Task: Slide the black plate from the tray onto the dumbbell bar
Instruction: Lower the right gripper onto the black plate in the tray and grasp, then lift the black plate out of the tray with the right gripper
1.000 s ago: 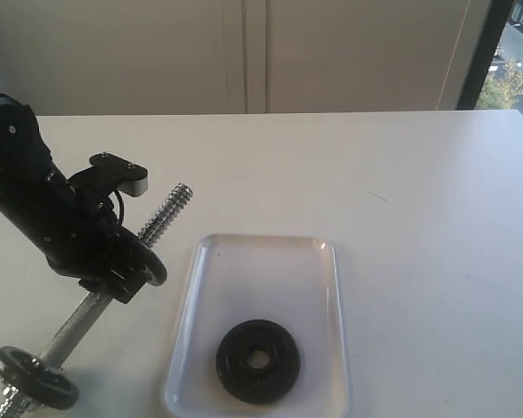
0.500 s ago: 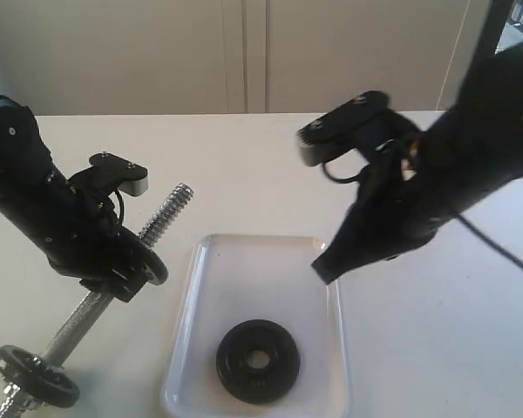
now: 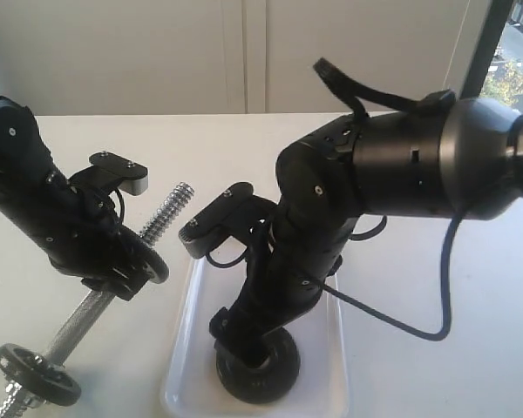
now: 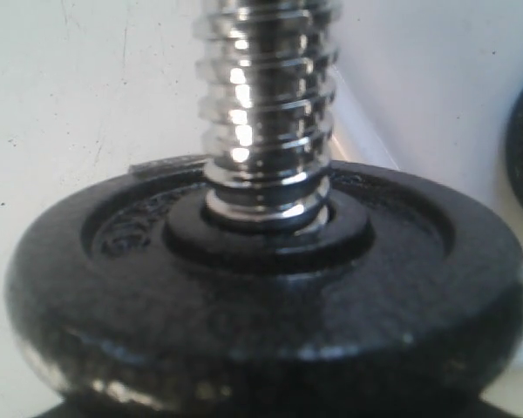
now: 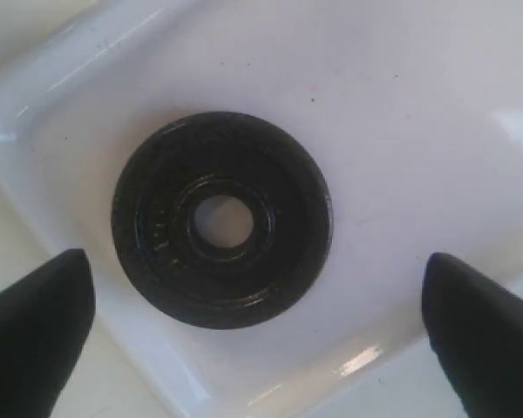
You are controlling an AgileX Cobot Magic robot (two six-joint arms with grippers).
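The black plate (image 3: 270, 376) lies flat at the near end of the white tray (image 3: 196, 331). My right gripper (image 3: 247, 347) hangs just above it, open. In the right wrist view the plate (image 5: 288, 218) sits between and beyond the two spread fingertips (image 5: 35, 322), untouched, on the tray (image 5: 401, 131). My left gripper (image 3: 113, 277) is shut on the dumbbell bar (image 3: 166, 218) and holds it tilted, threaded end up. A near-identical black disc (image 3: 148, 261) sits on the bar against that gripper, filling the left wrist view (image 4: 261, 305) below the chrome thread (image 4: 266, 104).
Another black disc (image 3: 35, 376) is on the bar's lower end near the table's front left. The right arm's body and cable (image 3: 401, 322) reach over the tray's far half. White table (image 3: 436, 261) all round.
The right arm came in from the right and lowered over the tray until its open gripper hung above the black plate. The left arm and the bar have not moved.
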